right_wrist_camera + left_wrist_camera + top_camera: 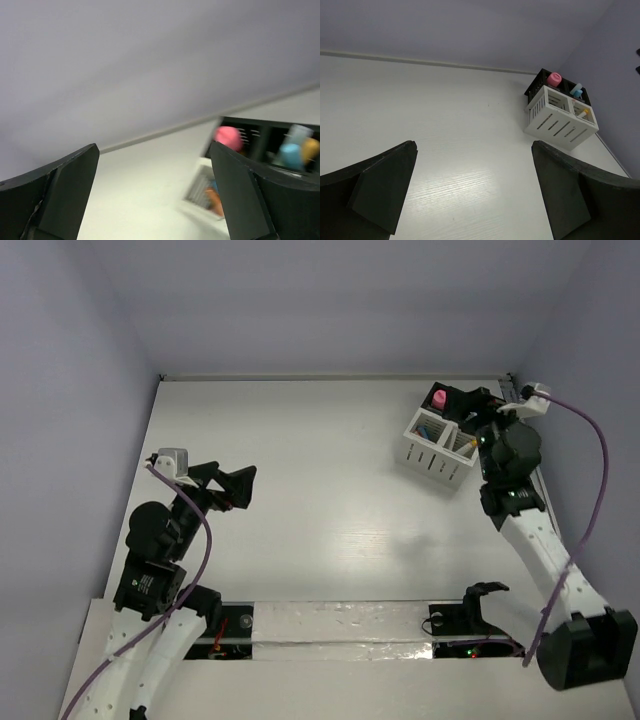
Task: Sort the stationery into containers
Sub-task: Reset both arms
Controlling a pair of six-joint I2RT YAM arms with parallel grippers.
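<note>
The white slatted organizer (438,448) stands at the far right of the table, with its black section (465,402) behind it. A stubby pink cylinder (439,398) stands in the black part. In the left wrist view the organizer (560,125) holds the pink cylinder (553,79), a blue piece (577,91) and a white orange-tipped stick (582,114). My right gripper (482,418) hovers open and empty just over the organizer; its blurred view (154,150) shows the pink cylinder (227,137), blue (290,152) and yellow (310,148) pieces. My left gripper (230,485) is open and empty at the left (474,150).
The table (320,500) is white, walled in by lilac panels at the back and sides. A taped strip (340,625) runs along the near edge between the arm bases. A purple cable (600,470) loops off the right arm.
</note>
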